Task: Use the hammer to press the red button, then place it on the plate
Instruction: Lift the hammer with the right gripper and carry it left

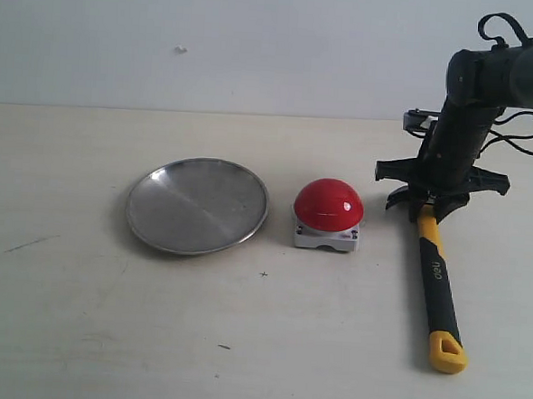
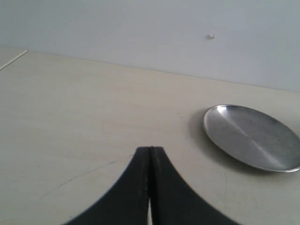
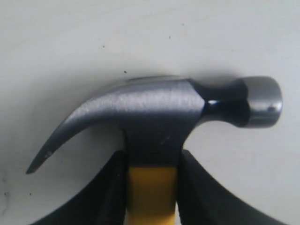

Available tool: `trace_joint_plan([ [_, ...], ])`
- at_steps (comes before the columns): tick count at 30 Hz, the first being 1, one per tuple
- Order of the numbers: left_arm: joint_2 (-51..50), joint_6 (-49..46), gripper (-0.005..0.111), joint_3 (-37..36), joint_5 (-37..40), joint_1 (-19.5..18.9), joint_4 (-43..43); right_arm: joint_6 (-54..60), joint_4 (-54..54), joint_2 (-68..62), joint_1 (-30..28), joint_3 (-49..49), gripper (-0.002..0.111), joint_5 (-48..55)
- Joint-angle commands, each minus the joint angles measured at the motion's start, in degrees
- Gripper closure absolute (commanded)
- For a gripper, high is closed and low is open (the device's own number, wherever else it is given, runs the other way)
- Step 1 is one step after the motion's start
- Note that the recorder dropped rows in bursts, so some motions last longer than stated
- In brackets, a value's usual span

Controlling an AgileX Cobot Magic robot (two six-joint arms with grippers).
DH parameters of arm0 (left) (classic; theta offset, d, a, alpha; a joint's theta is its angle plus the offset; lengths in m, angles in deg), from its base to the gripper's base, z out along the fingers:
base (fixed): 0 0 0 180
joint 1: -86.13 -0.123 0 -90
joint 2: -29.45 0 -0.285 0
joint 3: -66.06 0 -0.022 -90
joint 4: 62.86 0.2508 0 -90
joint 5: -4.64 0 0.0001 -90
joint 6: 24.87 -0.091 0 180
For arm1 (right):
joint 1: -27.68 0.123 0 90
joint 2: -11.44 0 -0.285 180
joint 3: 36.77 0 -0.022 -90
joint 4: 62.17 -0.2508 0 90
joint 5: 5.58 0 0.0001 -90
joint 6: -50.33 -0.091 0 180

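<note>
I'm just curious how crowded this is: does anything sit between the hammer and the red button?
Nothing visible. Only table surface lies between the hammer and the red button; the right gripper grips its handle.

Soft, even white light fills all three views, and the pale surface (image 1: 240, 343) looks slightly washed out in the exterior view. Shadows are faint and blurred. A thin one hugs the plate (image 1: 197, 204) on the side toward the surface's left edge, and another lies beside the hammer (image 1: 440, 282). Small white glints sit on the red button (image 1: 329, 203), and a bright streak crosses the plate. Up close, the left pincer (image 2: 150, 151) is a dark, soft-edged shape.
</note>
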Motion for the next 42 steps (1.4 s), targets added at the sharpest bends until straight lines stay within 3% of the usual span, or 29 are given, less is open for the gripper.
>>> trace_joint_plan([
  [1,0.34,0.25,0.107,-0.17,-0.19,-0.07,-0.09,1.90,0.57,0.31,0.06,-0.10,0.108,-0.43],
  [16,0.34,0.25,0.107,-0.17,-0.19,-0.07,-0.09,8.43,-2.22,9.70,0.06,0.01,0.108,3.61],
  [25,0.34,0.25,0.107,-0.17,-0.19,-0.07,-0.09,15.67,-11.59,19.77,-0.13,10.79,0.108,-3.70],
  [34,0.34,0.25,0.107,-0.17,-0.19,-0.07,-0.09,37.77,-44.25,42.13,-1.26,33.57,0.108,-17.88],
  [37,0.34,0.25,0.107,-0.17,-0.19,-0.07,-0.09,53.95,-63.68,47.87,-1.26,41.12,0.108,-17.42],
  [42,0.34,0.25,0.107,-0.17,-0.17,-0.07,0.16,65.52,-78.25,53.00,-1.26,46.75,0.108,-15.53],
])
